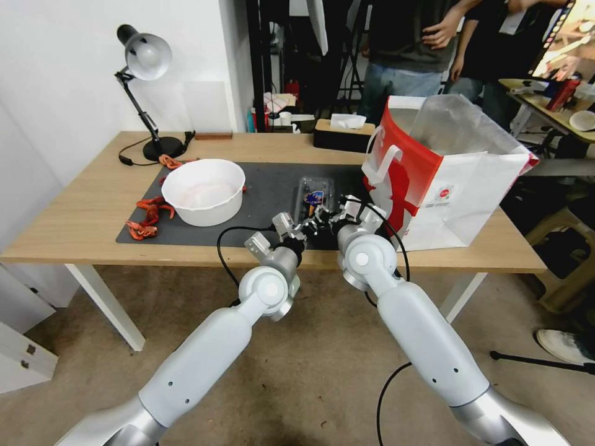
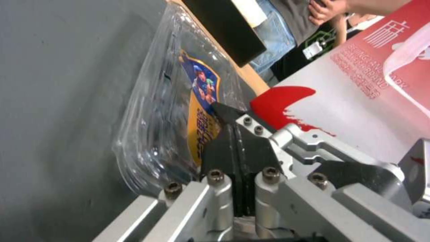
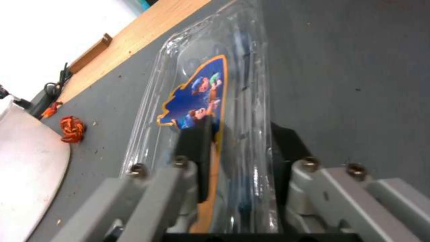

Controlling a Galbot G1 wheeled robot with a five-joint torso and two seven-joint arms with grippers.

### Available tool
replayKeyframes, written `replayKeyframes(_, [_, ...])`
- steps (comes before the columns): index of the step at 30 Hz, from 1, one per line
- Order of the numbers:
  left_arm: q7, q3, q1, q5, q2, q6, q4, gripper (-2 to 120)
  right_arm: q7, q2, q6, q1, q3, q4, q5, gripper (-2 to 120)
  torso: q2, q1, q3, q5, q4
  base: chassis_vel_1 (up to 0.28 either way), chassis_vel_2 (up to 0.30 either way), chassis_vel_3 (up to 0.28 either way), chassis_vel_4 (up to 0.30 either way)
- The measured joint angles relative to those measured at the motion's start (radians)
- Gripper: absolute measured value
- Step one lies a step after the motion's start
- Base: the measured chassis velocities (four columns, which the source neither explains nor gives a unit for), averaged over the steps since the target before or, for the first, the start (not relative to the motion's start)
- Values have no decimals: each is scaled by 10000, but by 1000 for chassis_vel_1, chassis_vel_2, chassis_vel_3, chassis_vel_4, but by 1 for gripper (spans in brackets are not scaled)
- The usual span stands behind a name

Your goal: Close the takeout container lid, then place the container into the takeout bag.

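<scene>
1. Here the takeout container [image 1: 314,197] lies on the dark mat [image 1: 260,186] on the wooden worktop [image 1: 80,217], between the white bowl [image 1: 203,191] and the takeout bag [image 1: 443,170].
2. The lid [image 3: 197,90], with its blue and orange sticker, lies down over the container.
3. The right gripper [image 3: 240,151] is at the container's near end. Its fingers [image 3: 195,148] stand on either side of the clear plastic, one against the stickered lid and the other on the opposite face, closing on the box.
4. The left gripper [image 2: 236,134] is just beside it at the same near end. Its dark fingers [image 2: 224,148] are pressed together with nothing between them, their tips touching the edge of the sticker.
5. The bag stands upright and open at the mat's right edge, near the container, its red side toward it.
6. A dark tissue box [image 1: 343,131] sits behind the mat, a desk lamp [image 1: 145,68] at the far left corner.
7. Orange scraps [image 1: 149,217] lie just left of the bowl.
</scene>
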Motion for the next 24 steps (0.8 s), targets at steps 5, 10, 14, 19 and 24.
replayKeyframes(5, [7, 1, 1, 24, 0, -4, -3, 0, -36, -31, 2, -16, 7, 5, -23, 10, 1, 0, 0, -1, 0, 0, 0, 0, 0])
replayKeyframes(10, [7, -19, -3, 203, 31, -56, -3, 0, -74, -42, 12, -26, 10, 13, -94, 0, 2, 0, 0, 0, 0, 0, 0, 0, 0])
replayKeyframes(14, [18, -229, 2, 613, 172, -139, -88, 0, -134, -42, 27, -68, 9, 13, -221, 0, 1, 0, 0, 0, 0, 0, 0, 0, 0])
replayKeyframes(19, [89, -675, 282, 1346, 608, -181, -624, 0, -184, -10, 49, -91, 6, 11, -330, 0, 1, 1, 0, -2, -2, 0, 0, 0, 0])
replayKeyframes(24, [303, -1168, 876, 2627, 1145, -151, -1331, 7, -205, 6, 54, -108, -2, 15, -395, 0, 1, 0, 0, -2, 0, 0, 0, 0, 0])
